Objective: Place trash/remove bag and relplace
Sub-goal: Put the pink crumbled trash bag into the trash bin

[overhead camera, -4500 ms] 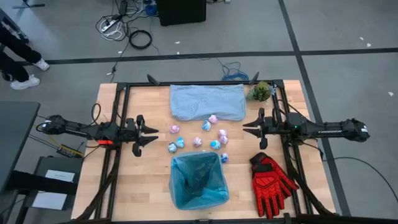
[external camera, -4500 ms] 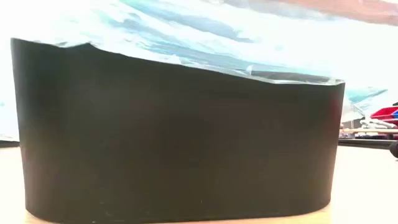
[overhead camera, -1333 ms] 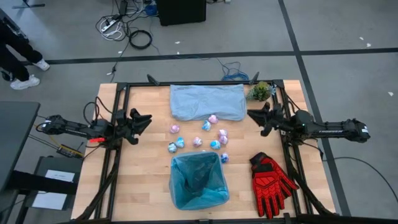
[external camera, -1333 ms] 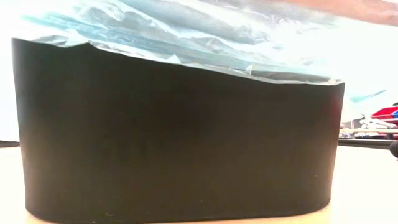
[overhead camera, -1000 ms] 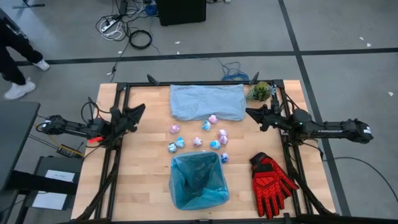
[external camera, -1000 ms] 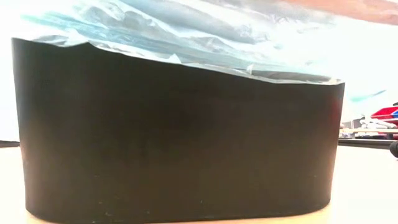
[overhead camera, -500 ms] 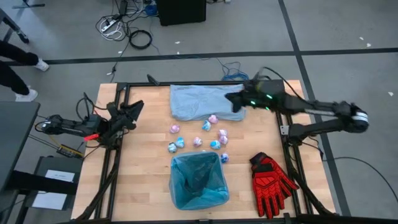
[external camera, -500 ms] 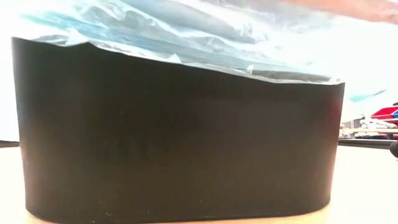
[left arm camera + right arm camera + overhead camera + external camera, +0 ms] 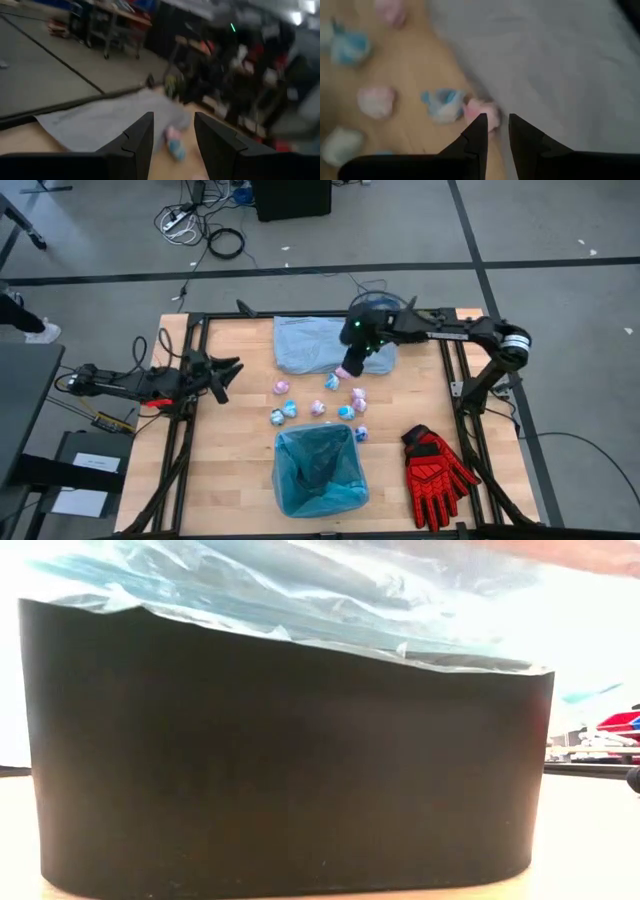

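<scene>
The right gripper (image 9: 352,366) hung over the near edge of the grey-blue bag (image 9: 310,345), its fingers (image 9: 476,135) slightly spread and empty just above a pink wad (image 9: 485,112) at that edge. The other wads (image 9: 318,406) lay between this bag and the cyan-lined bin (image 9: 318,470) (liner still in place). The left gripper (image 9: 228,368), slightly open and empty, waited left of the grey-blue bag

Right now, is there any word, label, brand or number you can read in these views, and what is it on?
None can be read.
The red glove: pale marks on its back, too small to read.
The right arm: no legible lettering.
The papers on the dark shelf left of the table: too small to read.
The black bin and its bag: no print visible.
</scene>
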